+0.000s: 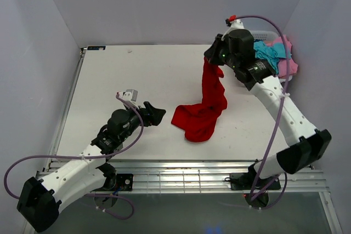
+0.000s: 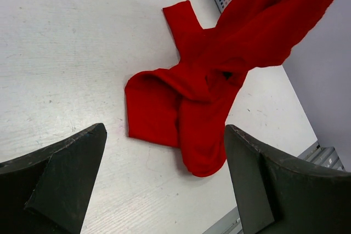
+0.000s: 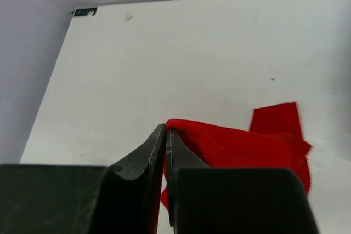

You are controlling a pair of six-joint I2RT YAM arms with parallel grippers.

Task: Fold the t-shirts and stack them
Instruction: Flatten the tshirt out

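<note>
The task is barely begun: nothing is folded and no stack exists.

At the left, the left gripper [image 1: 156, 114] hangs low over the worktop [image 1: 137, 75] with its jaws spread wide and nothing between them, aimed at the red shirt [image 1: 200, 116] but apart from it. The red shirt is in the middle, half lifted: its lower part lies crumpled on the worktop and its upper part rises as a twisted rope to the right gripper [image 1: 215, 61], which is clamped tight on the cloth's top end. Further right, the turquoise shirt [image 1: 269, 50] and pink shirt [image 1: 289, 65] sit bunched in the basket [image 1: 264, 33] at the far right corner, untouched. My reading is that the red shirt has to be spread flat before any fold, and the other two have yet to come out.

The top view alone shows both arms and the basket's contents. The left wrist view shows what it hides: a sleeve [image 2: 184, 23] lying flat beyond the heap, the folds of the crumpled part, and a basket corner. The right wrist view shows the pinch itself, jaws closed on a thin edge of red cloth, with bare worktop beyond; the basket is out of its sight.
</note>
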